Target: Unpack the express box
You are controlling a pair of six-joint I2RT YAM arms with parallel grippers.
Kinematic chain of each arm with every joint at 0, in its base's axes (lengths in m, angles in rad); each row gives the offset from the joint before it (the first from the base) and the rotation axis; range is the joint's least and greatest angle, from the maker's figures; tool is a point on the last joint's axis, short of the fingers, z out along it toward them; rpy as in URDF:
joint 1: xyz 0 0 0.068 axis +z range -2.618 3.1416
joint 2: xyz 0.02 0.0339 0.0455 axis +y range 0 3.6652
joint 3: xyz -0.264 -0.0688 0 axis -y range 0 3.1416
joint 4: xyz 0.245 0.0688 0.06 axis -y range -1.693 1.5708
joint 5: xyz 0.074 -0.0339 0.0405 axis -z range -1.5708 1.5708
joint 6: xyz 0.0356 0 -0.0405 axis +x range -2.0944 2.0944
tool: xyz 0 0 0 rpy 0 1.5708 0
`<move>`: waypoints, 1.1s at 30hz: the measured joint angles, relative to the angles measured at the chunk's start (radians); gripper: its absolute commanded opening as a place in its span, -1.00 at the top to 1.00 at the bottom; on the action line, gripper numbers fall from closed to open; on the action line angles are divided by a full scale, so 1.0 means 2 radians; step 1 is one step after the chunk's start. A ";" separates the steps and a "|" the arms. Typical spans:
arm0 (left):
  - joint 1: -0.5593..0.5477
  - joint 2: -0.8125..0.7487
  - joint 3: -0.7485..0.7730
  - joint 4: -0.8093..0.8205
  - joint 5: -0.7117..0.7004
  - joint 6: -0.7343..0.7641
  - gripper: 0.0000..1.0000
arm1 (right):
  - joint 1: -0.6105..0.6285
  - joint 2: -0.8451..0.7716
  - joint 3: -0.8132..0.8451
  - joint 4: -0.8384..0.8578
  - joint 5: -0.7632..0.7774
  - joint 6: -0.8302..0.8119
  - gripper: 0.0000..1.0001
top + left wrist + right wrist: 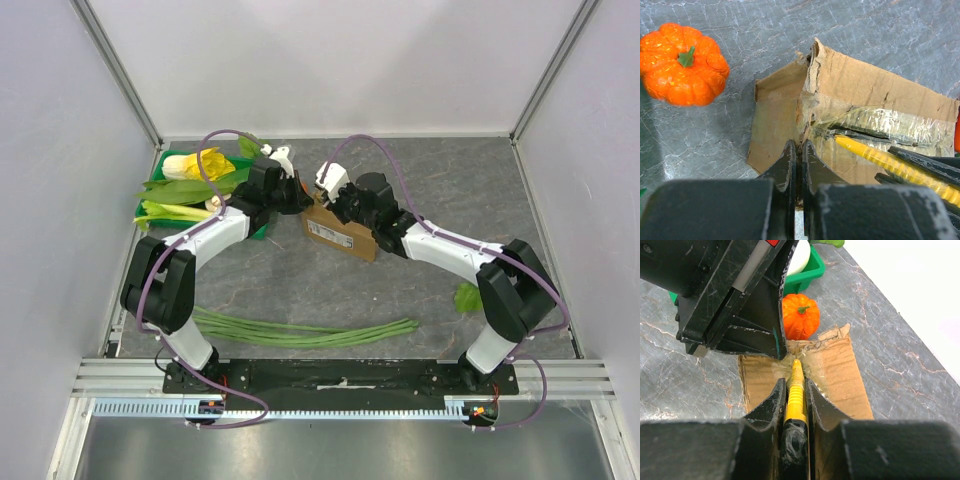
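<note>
The express box [340,233] is brown cardboard with a white label on its near side and lies mid-table. Its taped top seam shows in the left wrist view [870,95] and the right wrist view [840,375]. My left gripper [297,198] is shut, pinching the torn cardboard edge at the box's left end [800,147]. My right gripper [332,207] is shut on a yellow cutter [796,390]. The cutter's tip rests on the clear tape at the seam, close to the left gripper. The cutter also shows in the left wrist view [890,165].
A small orange pumpkin [684,64] sits on the table just behind the box [800,316]. A green tray [150,212] of leafy vegetables stands at the back left. Long green stalks [300,330] lie near the front. A green leaf [468,297] lies at the right.
</note>
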 measured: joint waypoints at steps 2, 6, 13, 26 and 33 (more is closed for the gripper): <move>-0.001 0.000 0.000 0.000 0.000 0.000 0.96 | 0.000 -0.003 0.000 -0.005 0.000 -0.007 1.00; -0.003 0.000 0.000 0.001 0.001 0.002 0.97 | 0.001 -0.011 -0.006 -0.009 0.004 -0.018 1.00; -0.003 0.000 0.000 0.000 -0.001 0.007 0.97 | 0.000 -0.024 -0.016 -0.035 0.032 -0.043 1.00; -0.002 0.000 0.000 0.001 0.013 0.011 0.89 | 0.000 -0.077 -0.024 -0.073 0.038 -0.043 1.00; 0.000 -0.001 0.000 0.000 0.025 0.019 0.44 | -0.003 -0.102 -0.019 -0.056 0.049 -0.007 1.00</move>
